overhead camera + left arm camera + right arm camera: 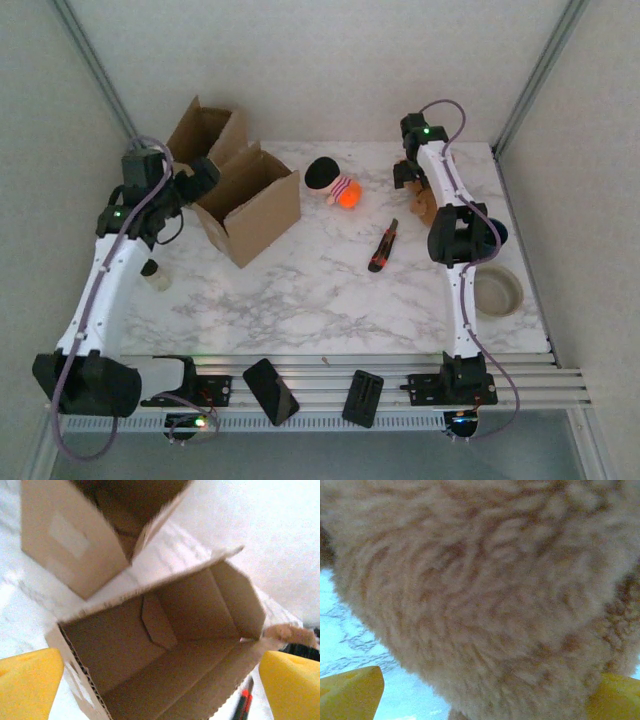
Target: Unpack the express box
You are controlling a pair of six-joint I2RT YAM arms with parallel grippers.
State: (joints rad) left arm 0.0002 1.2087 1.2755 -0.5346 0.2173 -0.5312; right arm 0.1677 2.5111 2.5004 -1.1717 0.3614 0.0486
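Cardboard box [250, 205] far left, flaps up, inside looks empty. Tan plush [480, 580] far right on table, between spread right gripper [480, 692] fingers. Left gripper [203, 178] beside box, fingers spread, nothing held. Step: likely unpacking done. Next: lift both arms clear without dragging plush.

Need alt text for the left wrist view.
An open brown cardboard box, seen from above with nothing visible inside, is framed by the open left gripper's yellow fingertips. A second brown cardboard box stands beside it on the white marble table.
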